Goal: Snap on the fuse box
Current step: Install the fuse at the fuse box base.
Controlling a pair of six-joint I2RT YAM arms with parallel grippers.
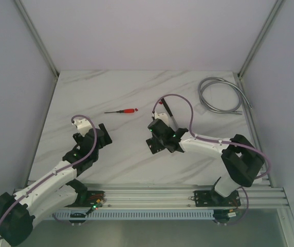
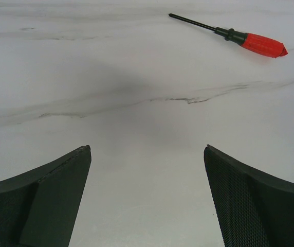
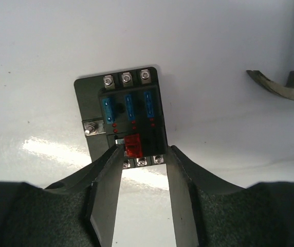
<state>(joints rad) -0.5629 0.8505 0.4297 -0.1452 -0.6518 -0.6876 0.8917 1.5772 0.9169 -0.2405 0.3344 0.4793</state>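
Note:
The fuse box [image 3: 129, 116] lies flat on the white marble table [image 3: 44, 46]. It is a small black block with three blue fuses, one red fuse [image 3: 132, 145] and rows of screws at both ends. My right gripper [image 3: 144, 149] hovers over its near end, partly open. Its left fingertip [image 3: 117, 150] overlaps the box beside the red fuse, and its right fingertip [image 3: 171, 150] sits at the box's right edge. In the top view the right gripper [image 1: 154, 141] covers part of the box. My left gripper [image 1: 103, 135] [image 2: 147, 149] stands wide open over bare table, holding nothing.
A red-handled screwdriver [image 1: 122, 111] [image 2: 250, 41] lies ahead of the left gripper. A coiled grey cable [image 1: 221, 95] rests at the back right corner. Metal frame posts [image 1: 39, 46] border the table sides, and a rail [image 1: 152, 194] runs along the near edge.

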